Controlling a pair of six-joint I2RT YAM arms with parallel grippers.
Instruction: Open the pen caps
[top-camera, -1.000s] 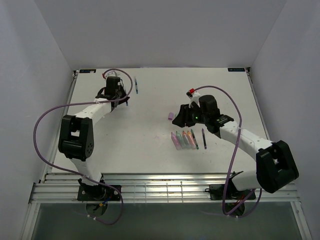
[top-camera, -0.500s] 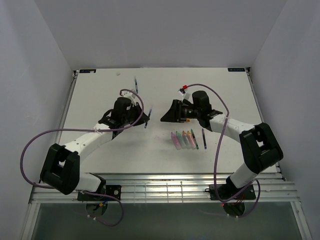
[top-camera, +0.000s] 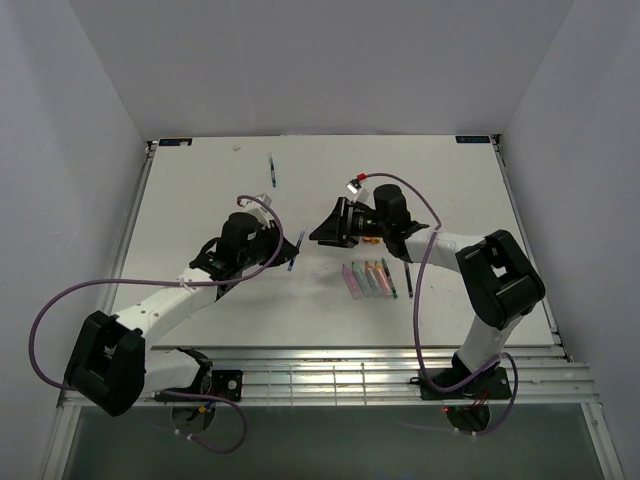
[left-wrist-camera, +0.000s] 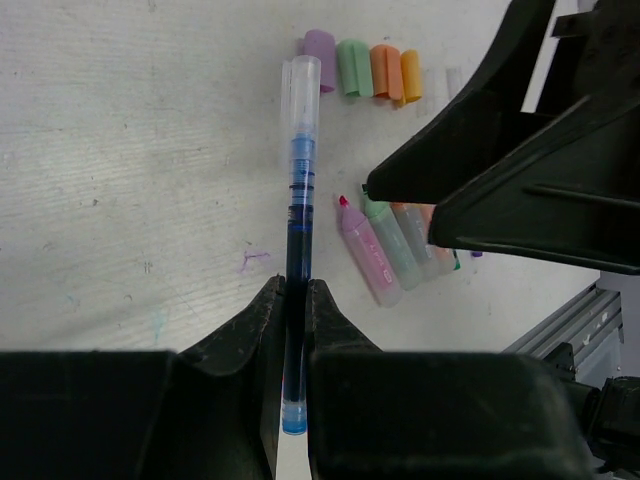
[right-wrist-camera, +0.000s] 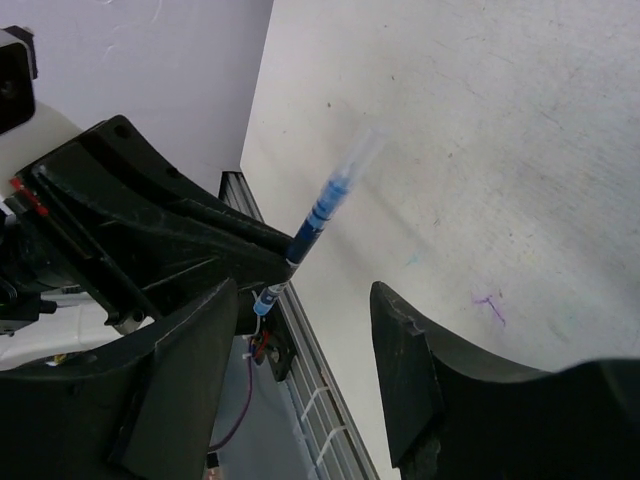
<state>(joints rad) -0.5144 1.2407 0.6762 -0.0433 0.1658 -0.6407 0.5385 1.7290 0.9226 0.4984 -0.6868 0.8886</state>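
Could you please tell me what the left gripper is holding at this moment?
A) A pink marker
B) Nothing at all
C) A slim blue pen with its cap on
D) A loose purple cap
C: in the left wrist view the left gripper is clamped on the slim blue pen, with the clear cap seated on the pen's far end.

likely a lab, plain white enclosure walls (top-camera: 320, 60), aluminium-framed table (top-camera: 450, 190)
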